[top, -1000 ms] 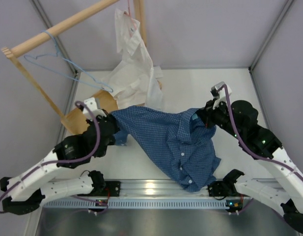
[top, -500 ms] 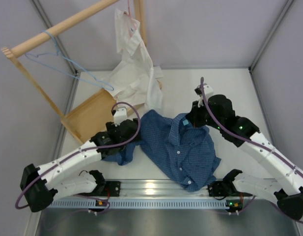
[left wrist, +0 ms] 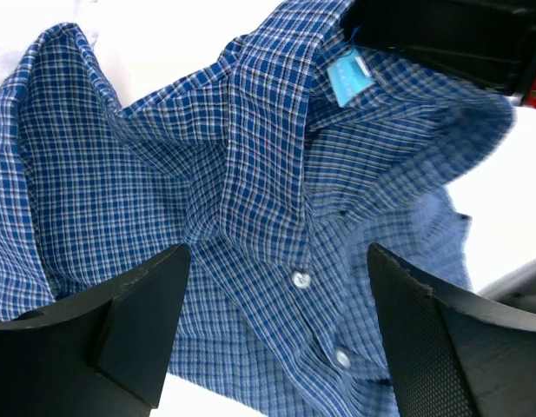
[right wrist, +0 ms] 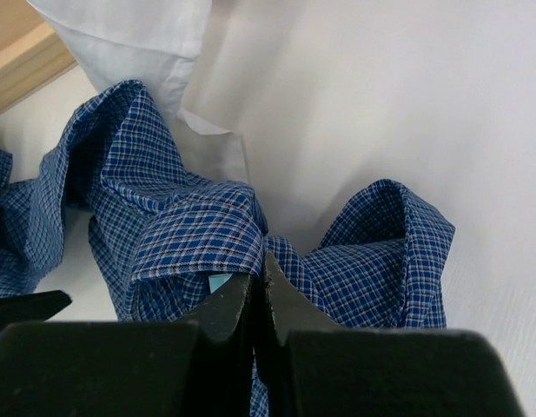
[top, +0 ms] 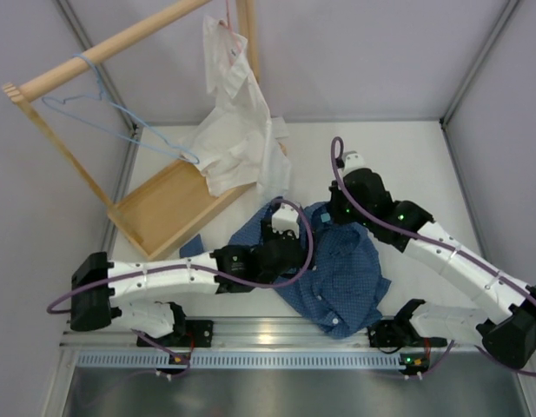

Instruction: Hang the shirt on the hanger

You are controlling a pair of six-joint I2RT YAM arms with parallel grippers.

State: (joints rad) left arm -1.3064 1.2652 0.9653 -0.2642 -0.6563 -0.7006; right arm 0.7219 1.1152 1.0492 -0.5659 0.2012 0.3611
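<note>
The dark blue checked shirt (top: 346, 274) lies crumpled on the white table, collar toward the back. My right gripper (top: 335, 215) is shut on the collar; its closed tips (right wrist: 261, 280) pinch the fabric beside a light-blue label. My left gripper (top: 302, 248) hovers open over the shirt's button placket (left wrist: 301, 279), its two black fingers (left wrist: 137, 313) wide apart with nothing between them. The light-blue wire hanger (top: 111, 117) hangs by its hook from the wooden rod at the back left, apart from the shirt.
A white shirt (top: 237, 130) hangs from the wooden rack's rod (top: 120, 43) and drapes onto the table just behind the blue shirt. The rack's flat wooden base (top: 168, 204) lies at the left. Grey walls enclose the table.
My left gripper let go of the shirt's left end, opened, and swung right over the shirt front. The right gripper carried the collar leftward. The stretched shirt has slumped onto the table.
</note>
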